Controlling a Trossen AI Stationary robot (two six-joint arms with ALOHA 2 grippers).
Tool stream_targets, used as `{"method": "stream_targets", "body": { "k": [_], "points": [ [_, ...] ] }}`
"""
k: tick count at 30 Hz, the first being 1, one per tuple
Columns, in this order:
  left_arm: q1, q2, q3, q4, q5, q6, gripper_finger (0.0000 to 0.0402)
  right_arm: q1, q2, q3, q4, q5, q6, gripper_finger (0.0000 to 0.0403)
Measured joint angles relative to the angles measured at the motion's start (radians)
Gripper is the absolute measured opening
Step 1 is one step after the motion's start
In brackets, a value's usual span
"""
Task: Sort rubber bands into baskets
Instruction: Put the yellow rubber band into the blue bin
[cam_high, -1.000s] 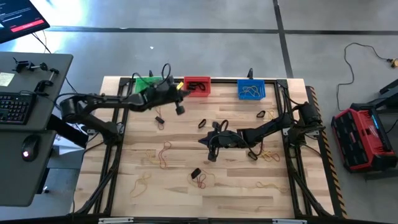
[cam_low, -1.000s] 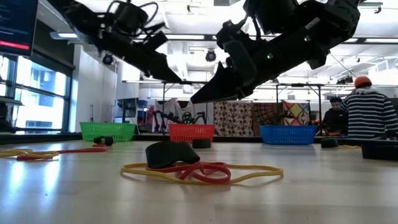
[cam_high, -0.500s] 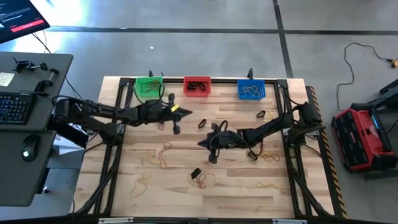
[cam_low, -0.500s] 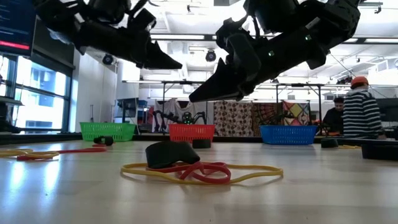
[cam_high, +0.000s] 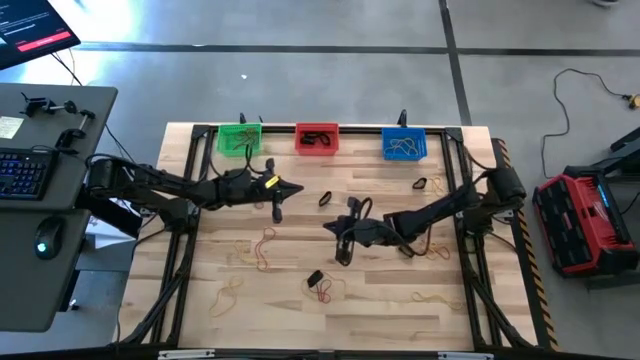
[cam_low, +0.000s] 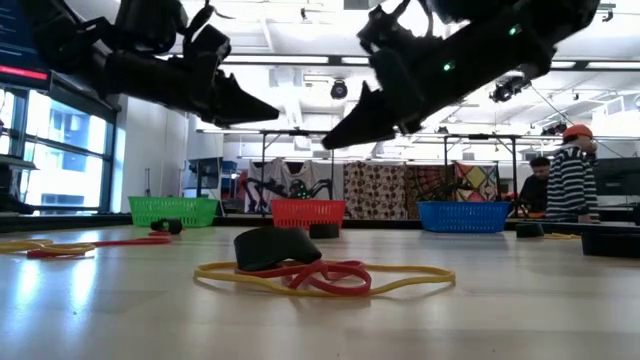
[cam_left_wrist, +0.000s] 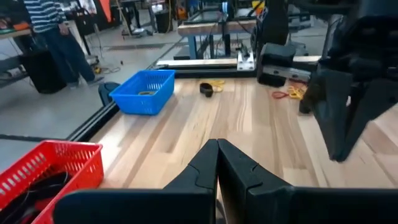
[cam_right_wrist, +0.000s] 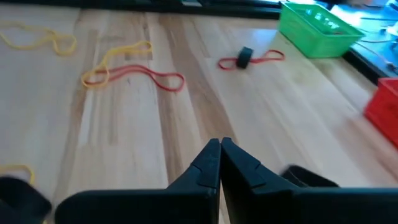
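**Loose bands litter table as both grippers hang empty**

Rubber bands (cam_high: 263, 247) in tan, red and black lie scattered over the wooden table (cam_high: 380, 310), among them a red and yellow tangle with a black piece (cam_low: 322, 273) close to the low camera and a red loop with a black band (cam_right_wrist: 250, 59) near the green basket (cam_high: 238, 138). Three baskets stand in a row along the table's far edge: green at the left, the red basket (cam_high: 317, 138) in the middle with black bands inside, and the blue basket (cam_high: 404, 144) at the right holding tan ones. The left gripper (cam_high: 293, 188) hangs above the boards just in front of the green and red baskets, its fingers (cam_left_wrist: 205, 165) pressed together on nothing. The right gripper (cam_high: 328, 226) hovers over the middle of the table, fingers (cam_right_wrist: 214, 163) likewise closed and empty, with loose bands on the wood beyond it. Beyond the table a person in a striped top (cam_low: 569, 185) stands in the room. A desk with a keyboard (cam_high: 22, 172) sits left of the table, and a red case (cam_high: 584, 222) rests on the floor to its right.
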Motion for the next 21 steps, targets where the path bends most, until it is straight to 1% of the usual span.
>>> {"method": "stream_targets", "body": {
  "k": [4, 7, 9, 10, 13, 15, 18, 21],
  "points": [
    [0.000, 0.000, -0.016, 0.046, 0.001, 0.000, 0.0000, -0.013, -0.055, 0.000, -0.060, -0.007, -0.021, 0.0000],
    [0.000, 0.000, -0.016, 0.050, 0.002, 0.000, 0.0000, -0.042, -0.074, -0.007, -0.083, -0.049, -0.037, 0.0000],
    [-0.002, 0.000, -0.016, 0.049, 0.007, 0.000, 0.0000, -0.061, -0.086, -0.034, -0.074, -0.089, -0.036, 0.0000],
    [-0.005, 0.000, -0.016, 0.047, 0.012, 0.000, 0.0000, -0.069, -0.092, -0.054, -0.061, -0.104, -0.023, 0.0000],
    [-0.019, 0.000, -0.016, 0.046, 0.024, 0.001, 0.0000, -0.080, -0.124, -0.124, -0.023, -0.107, 0.031, 0.0000],
    [-0.026, 0.000, -0.016, 0.045, 0.025, 0.010, 0.0000, -0.071, -0.160, -0.163, -0.039, -0.104, 0.085, 0.0000],
    [-0.032, 0.000, -0.016, 0.042, 0.024, 0.035, 0.0000, -0.031, -0.245, -0.181, -0.167, -0.105, 0.179, 0.0000],
    [-0.033, 0.000, -0.016, 0.041, 0.024, 0.035, 0.0000, 0.016, -0.330, -0.149, -0.423, -0.106, 0.309, 0.0000]
  ]
}}
